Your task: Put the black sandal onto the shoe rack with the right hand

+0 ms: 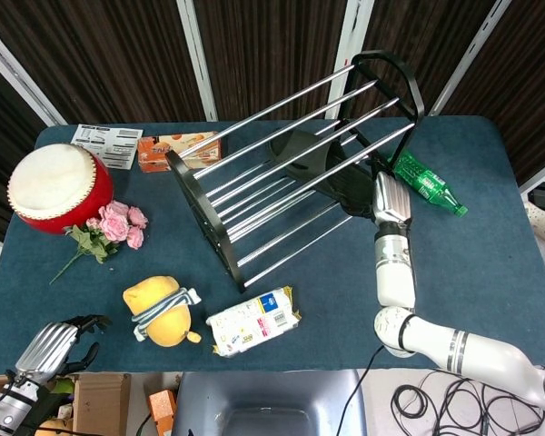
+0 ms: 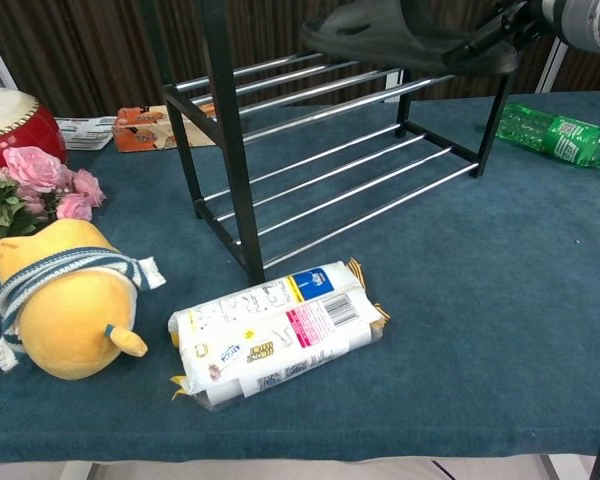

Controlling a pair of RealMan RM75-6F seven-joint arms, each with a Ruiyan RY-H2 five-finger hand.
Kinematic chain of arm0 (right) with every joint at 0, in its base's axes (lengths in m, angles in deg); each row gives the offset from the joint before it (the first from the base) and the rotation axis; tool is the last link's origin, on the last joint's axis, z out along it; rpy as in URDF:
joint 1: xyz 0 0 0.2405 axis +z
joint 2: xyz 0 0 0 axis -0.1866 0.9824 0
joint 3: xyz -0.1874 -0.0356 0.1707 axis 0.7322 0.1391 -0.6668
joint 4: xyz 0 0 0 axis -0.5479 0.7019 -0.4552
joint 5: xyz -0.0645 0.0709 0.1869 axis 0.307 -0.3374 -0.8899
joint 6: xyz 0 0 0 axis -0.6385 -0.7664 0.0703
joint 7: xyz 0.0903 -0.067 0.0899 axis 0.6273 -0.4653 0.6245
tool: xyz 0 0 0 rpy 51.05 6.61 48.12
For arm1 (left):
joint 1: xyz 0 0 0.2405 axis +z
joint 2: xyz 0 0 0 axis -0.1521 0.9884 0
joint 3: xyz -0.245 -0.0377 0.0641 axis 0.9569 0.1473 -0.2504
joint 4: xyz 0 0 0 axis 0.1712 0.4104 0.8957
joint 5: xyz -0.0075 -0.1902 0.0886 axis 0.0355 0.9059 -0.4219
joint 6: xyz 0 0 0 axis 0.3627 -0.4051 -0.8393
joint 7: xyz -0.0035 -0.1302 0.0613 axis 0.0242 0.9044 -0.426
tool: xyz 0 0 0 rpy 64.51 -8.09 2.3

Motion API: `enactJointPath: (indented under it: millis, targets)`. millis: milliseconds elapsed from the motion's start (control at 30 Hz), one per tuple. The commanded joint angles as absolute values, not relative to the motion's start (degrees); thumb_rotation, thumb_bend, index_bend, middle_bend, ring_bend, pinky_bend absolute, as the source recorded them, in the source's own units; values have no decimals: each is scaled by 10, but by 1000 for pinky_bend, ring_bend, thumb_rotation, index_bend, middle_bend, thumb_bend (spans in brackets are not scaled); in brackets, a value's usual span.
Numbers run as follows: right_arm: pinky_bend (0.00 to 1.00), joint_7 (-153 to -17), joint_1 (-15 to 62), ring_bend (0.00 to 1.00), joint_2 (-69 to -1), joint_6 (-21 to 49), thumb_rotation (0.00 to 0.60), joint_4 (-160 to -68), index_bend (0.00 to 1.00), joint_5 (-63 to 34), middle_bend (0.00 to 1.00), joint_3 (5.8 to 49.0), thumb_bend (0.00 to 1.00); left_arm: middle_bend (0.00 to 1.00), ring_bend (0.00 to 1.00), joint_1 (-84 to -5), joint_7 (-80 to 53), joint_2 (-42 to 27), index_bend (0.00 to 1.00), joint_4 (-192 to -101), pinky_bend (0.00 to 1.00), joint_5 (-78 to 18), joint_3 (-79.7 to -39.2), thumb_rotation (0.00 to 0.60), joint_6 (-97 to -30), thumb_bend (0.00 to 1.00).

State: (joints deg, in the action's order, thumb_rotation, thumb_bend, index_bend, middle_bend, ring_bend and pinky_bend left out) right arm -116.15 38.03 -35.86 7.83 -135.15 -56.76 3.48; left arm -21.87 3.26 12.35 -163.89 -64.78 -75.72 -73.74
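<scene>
The black shoe rack (image 1: 254,173) with chrome rods stands mid-table, its near end post (image 2: 227,130) tall in the chest view. The black sandal (image 2: 380,35) lies roughly level over the rack's middle rods. In the head view the black sandal (image 1: 350,188) shows through the rods. My right hand (image 1: 391,198) grips its heel end at the rack's right side, its dark fingers (image 2: 495,35) on the sandal. My left hand (image 1: 50,350) hangs off the table's front left corner, holding nothing, fingers apart.
A green bottle (image 1: 427,184) lies right of the rack. A white snack package (image 2: 275,335) and a yellow plush toy (image 2: 65,300) sit near the front edge. Pink flowers (image 1: 113,225), a red drum (image 1: 59,186) and an orange box (image 1: 177,150) are on the left.
</scene>
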Motion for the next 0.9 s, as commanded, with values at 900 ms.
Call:
enactJointPath:
  millis: [900]
  targets:
    - [104, -1192, 202, 0, -113, -10, 600, -1704, 0, -266, 4, 272, 95, 405, 413, -219, 25, 123, 355, -1641, 560, -643, -756, 600, -734, 513]
